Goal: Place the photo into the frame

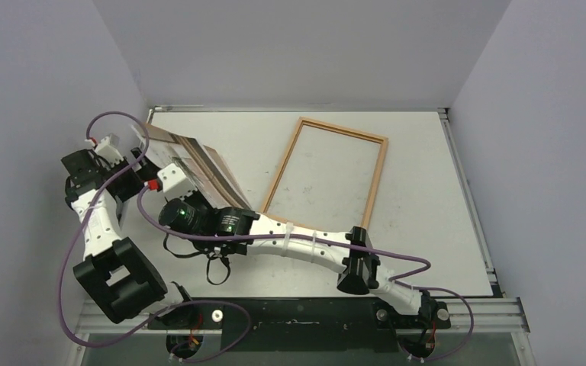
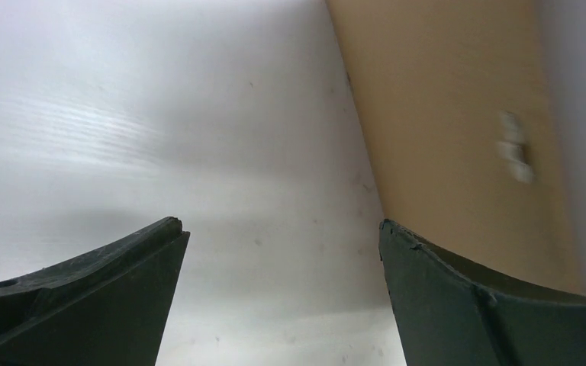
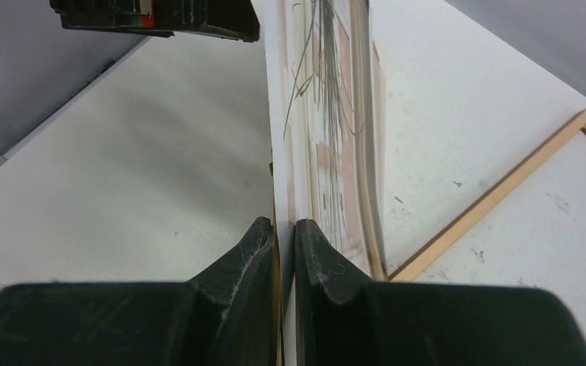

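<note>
Grip: right hand (image 3: 284,225) pinched together on the near edge of the large, thin, rectangular paper photo (image 3: 328,137). The brown back faces left; the striped face with trailing plant stems faces right. A thin brown edge shows in the pinch beside the white border, and I cannot tell whether it is a second sheet.

The photo stands raised and tilted on edge over the left part of the white counter (image 1: 427,229). Left hand (image 2: 282,229) is wide apart and holds nothing, just left of the raised sheet. Its own view shows a flat tan panel (image 2: 442,114) with a small blurred pale mark to the right; what it is stays unclear.

The large rectangular frame (image 1: 275,179), a narrow light-brown wooden border around a clear pane, lies flat at mid-counter, right of the photo. Its near-left corner is close to the photo's lower edge, and nothing is in it.

Step, as judged: the carry, with the photo up off the counter and not yet over the frame. The next move is opening the right hand and letting the sheet down flat on the left of the counter, outside the wooden border. The fit looks close, so alignment matters. The free left hand could steady the far edge. Risk: limp paper bending or catching on the rail.
</note>
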